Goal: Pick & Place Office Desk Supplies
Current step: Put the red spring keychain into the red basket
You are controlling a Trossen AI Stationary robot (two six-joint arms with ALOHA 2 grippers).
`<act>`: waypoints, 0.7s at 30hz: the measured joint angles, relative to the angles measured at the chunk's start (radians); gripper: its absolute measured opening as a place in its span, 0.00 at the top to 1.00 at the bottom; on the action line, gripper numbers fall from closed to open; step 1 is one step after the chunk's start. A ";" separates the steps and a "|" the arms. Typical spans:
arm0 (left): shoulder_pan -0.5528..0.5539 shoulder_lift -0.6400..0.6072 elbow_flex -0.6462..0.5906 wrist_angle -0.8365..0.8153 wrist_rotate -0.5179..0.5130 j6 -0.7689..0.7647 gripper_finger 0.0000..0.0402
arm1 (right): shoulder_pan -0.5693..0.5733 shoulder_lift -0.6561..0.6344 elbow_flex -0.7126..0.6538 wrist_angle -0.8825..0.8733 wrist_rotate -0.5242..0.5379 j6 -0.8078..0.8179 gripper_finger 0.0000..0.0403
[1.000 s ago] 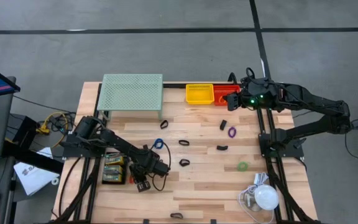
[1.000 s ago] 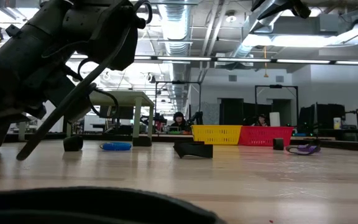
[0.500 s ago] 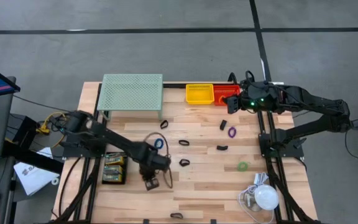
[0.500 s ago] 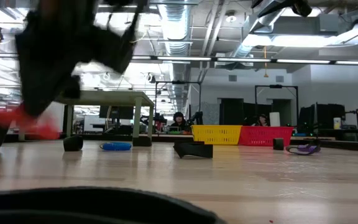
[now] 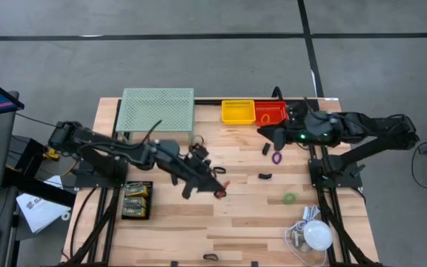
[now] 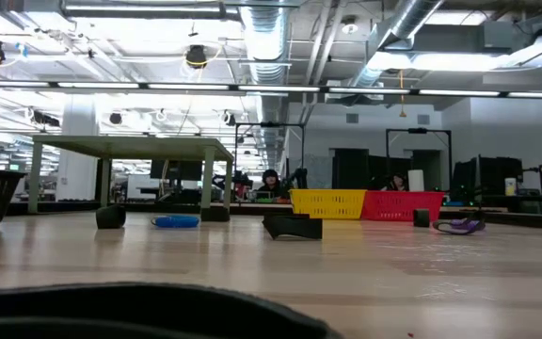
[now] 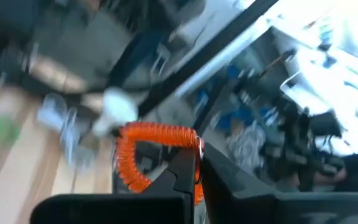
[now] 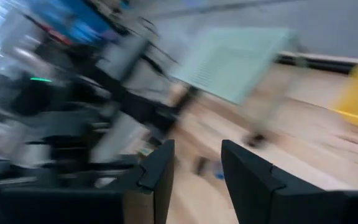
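My left gripper (image 5: 219, 190) hangs over the middle of the table, shut on an orange coiled ring (image 7: 157, 133), and points toward the table's right edge. My right gripper (image 5: 267, 133) hovers near the red bin (image 5: 274, 112); its fingers (image 8: 194, 168) stand open with nothing between them. Loose on the wood lie black clips (image 5: 219, 170) (image 5: 265, 176), a purple ring (image 5: 276, 157), a green ring (image 5: 290, 198) and a blue ring (image 6: 175, 221). Yellow-green packs (image 5: 136, 200) stand in a black basket at the near left. My left gripper pinches one side of the orange coiled ring (image 7: 197, 144) between its two fingers. The fingers reach out about level, pointing toward the table's right edge. The ring is lifted clear of the table, and the rest of its loop (image 7: 129, 162) stands out beyond and beside the fingertips.
A pale-green mesh stand (image 5: 156, 110) fills the far left. A yellow bin (image 5: 239, 111) sits beside the red bin at the far edge. A white dome with a cord (image 5: 319, 236) lies at the near right corner. Another black clip (image 5: 210, 256) sits at the near edge.
My left gripper has shut on the orange ring at the near left of the table. It has then risen and swung toward the table's right and far side, tipping from pointing down to about level, with the ring lifted clear. My right gripper has swung toward the table's near-left, staying open.
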 joint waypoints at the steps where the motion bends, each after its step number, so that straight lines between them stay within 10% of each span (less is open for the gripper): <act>1: 0.010 0.001 0.000 0.032 -0.003 0.004 0.99 | 0.018 0.000 0.000 0.051 0.010 -0.003 0.68; 13: 0.044 0.087 -0.001 0.558 -0.025 -0.036 0.99 | 0.148 0.042 0.000 0.339 0.012 -0.207 0.67; 21: 0.051 0.089 0.000 0.628 -0.053 -0.050 0.99 | 0.137 0.150 0.000 0.494 -0.105 -0.234 0.55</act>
